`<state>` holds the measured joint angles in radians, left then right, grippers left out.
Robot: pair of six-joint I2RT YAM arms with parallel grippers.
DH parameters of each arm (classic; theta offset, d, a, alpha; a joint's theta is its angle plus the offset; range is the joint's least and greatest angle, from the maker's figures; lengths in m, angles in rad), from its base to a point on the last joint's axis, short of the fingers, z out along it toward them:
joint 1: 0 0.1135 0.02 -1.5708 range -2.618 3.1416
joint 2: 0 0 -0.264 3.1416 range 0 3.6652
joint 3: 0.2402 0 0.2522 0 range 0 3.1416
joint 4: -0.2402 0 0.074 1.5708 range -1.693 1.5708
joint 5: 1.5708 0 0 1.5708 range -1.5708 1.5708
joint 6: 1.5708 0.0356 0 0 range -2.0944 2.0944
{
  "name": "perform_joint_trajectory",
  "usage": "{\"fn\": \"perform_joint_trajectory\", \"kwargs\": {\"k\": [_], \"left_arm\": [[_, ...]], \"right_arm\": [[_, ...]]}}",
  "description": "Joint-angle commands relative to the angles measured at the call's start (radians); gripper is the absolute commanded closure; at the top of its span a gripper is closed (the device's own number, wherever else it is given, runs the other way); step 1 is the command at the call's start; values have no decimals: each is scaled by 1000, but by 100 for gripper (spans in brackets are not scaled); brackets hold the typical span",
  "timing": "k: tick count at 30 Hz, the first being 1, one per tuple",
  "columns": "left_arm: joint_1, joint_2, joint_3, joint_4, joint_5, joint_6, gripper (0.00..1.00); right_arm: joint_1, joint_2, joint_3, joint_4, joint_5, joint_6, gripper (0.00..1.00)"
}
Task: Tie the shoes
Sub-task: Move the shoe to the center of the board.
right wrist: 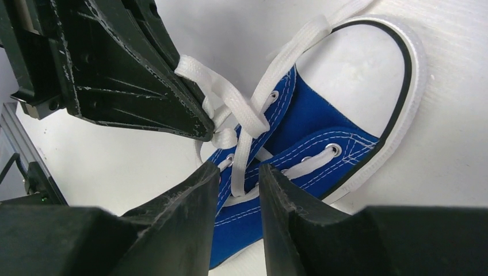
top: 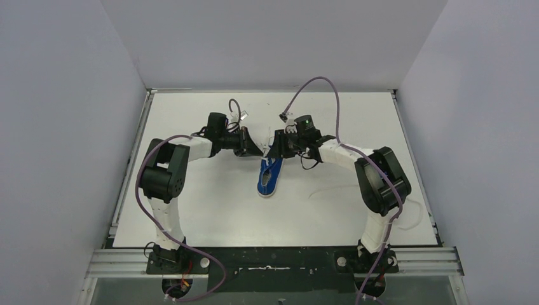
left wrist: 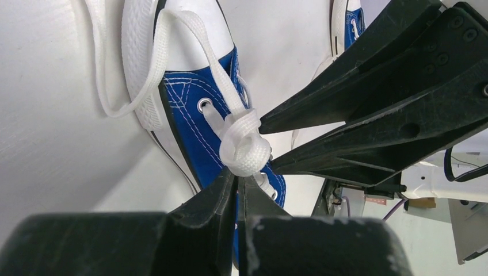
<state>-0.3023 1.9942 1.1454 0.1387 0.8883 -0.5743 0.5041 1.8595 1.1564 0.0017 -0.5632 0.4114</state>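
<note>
One blue shoe (top: 269, 178) with a white toe cap lies mid-table, also seen in the left wrist view (left wrist: 193, 115) and the right wrist view (right wrist: 322, 126). Its white lace (left wrist: 244, 144) crosses in a loose knot over the eyelets. My left gripper (top: 259, 152) (left wrist: 237, 175) is shut on the lace just below that knot; its tip (right wrist: 204, 131) shows with lace running from it. My right gripper (top: 277, 152) (right wrist: 239, 169) stands open over the tongue, with a lace strand (right wrist: 239, 164) passing loosely between its fingers. A second shoe (left wrist: 347, 23) peeks out behind the right gripper's fingers (left wrist: 368, 98).
The white table (top: 191, 210) is boxed in by grey walls on three sides. Purple cables (top: 318, 82) arch over both arms. A loose white cord (top: 410, 213) lies near the right arm's base. A free lace end (left wrist: 103, 69) trails on the table beside the toe.
</note>
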Motion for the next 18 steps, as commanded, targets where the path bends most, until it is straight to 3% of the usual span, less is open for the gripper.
{"fn": "perform_joint_trajectory", "kwargs": {"k": [1,5,12,18], "left_arm": [[-3,-14,41,32,21,-4,100],[-3,-16,39,32,20,-6,100],[-3,-26,48,38,21,-18,100],[-15,-15,68,32,24,-21,100]], "right_arm": [[19,2,42,23,45,-48,66],[25,21,60,7,60,-65,72],[25,-6,52,1,82,-88,99],[19,-93,24,8,64,-89,100]]}}
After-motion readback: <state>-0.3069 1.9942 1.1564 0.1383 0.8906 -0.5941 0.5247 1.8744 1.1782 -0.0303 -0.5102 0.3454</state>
